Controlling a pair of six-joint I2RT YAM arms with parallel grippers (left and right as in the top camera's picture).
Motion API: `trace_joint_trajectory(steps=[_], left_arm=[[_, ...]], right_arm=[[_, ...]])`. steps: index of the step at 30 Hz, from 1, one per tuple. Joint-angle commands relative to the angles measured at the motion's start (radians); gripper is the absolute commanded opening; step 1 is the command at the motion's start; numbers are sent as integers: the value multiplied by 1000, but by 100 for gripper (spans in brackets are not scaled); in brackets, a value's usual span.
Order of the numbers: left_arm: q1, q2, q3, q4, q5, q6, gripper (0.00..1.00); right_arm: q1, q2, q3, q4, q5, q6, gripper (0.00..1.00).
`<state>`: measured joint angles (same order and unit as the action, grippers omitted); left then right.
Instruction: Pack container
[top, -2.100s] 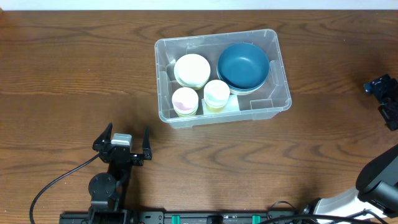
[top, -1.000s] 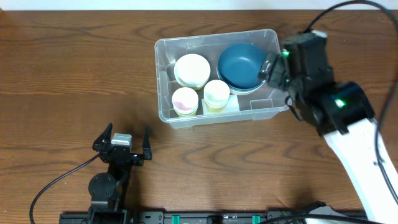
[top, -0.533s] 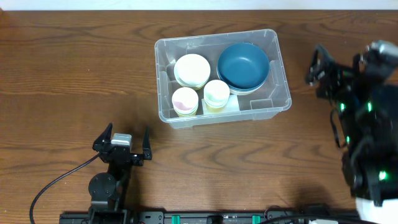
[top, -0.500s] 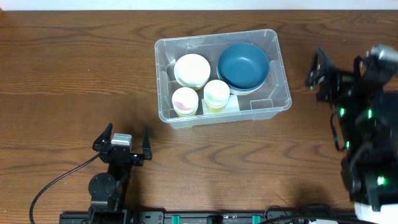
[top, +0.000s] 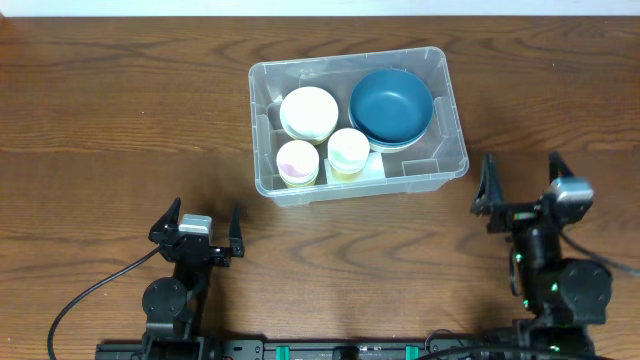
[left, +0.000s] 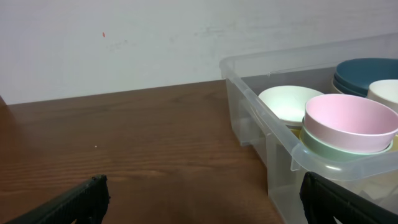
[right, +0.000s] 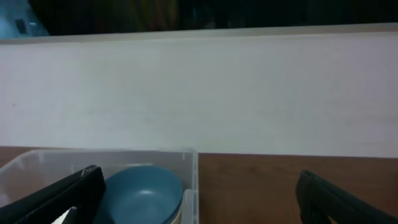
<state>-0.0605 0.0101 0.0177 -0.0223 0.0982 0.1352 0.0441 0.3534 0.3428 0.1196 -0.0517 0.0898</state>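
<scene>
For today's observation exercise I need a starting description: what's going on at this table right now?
Nothing is being handled at this moment. The clear container sits on the table, already holding a blue bowl, a cream bowl, a pink cup and a pale green cup. The left pincer and right pincer are both open and empty, nearer the front edge, apart from the container.

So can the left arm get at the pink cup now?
Probably yes. The left gripper is open, the table between it and the bin is bare, the bin has no lid, and the pink cup stands in its near left corner.
</scene>
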Motion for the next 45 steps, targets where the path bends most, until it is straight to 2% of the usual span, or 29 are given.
trace_joint_trajectory(steps=[1, 9, 18, 30, 45], left_arm=[[5, -6, -14, -39, 18, 3, 98], [5, -6, -14, -39, 18, 3, 98], [5, -6, -14, -39, 18, 3, 98], [5, -6, -14, -39, 18, 3, 98], [5, -6, -14, -39, 18, 3, 98]], right_arm=[[-11, -83, -87, 42, -21, -24, 99], [-46, -232, -255, 86, -43, -25, 99], [-46, -332, -338, 53, -61, -25, 99], [-43, -349, -338, -183, -88, -28, 99], [-43, -349, -337, -182, -87, -46, 99]])
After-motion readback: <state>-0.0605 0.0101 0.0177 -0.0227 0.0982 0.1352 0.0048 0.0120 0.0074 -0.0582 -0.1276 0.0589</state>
